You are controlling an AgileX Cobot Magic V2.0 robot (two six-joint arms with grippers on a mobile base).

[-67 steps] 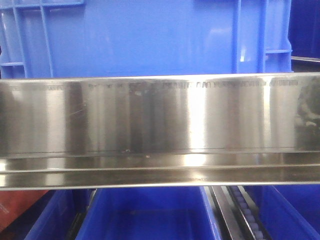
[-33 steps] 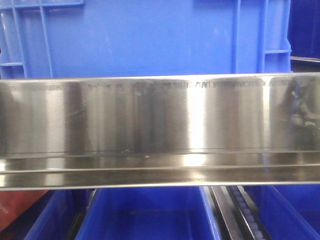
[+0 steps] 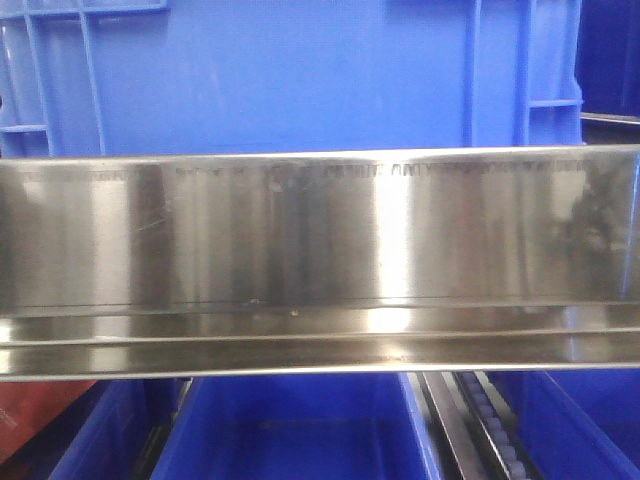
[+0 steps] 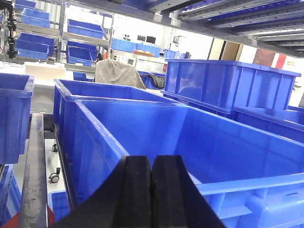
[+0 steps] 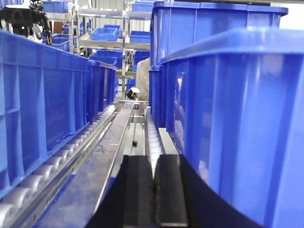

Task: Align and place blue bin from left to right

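The blue bin (image 3: pixel 290 75) fills the top of the front view, its smooth wall and corner ribs rising behind a steel rail. In the left wrist view my left gripper (image 4: pixel 151 159) is shut with nothing in it, its black fingers (image 4: pixel 135 190) low against the near rim of an open blue bin (image 4: pixel 156 133) whose empty inside lies ahead. My right gripper (image 5: pixel 153 159) is shut and empty, pointing along a roller lane. A tall blue bin wall (image 5: pixel 237 123) stands right beside it on the right.
The shiny steel rail (image 3: pixel 320 250) crosses the whole front view. Below it sit more blue bins (image 3: pixel 300 430) and a roller track (image 3: pixel 490 425). Further bins stand at the left (image 4: pixel 14 114), behind (image 4: pixel 99 90) and right (image 4: pixel 228 85). A bin row (image 5: pixel 42 99) on rollers (image 5: pixel 57 161) borders the lane.
Almost nothing has moved. The blotchy reflection at the right end of the steel rail has faded, and the blue bin sits as before.
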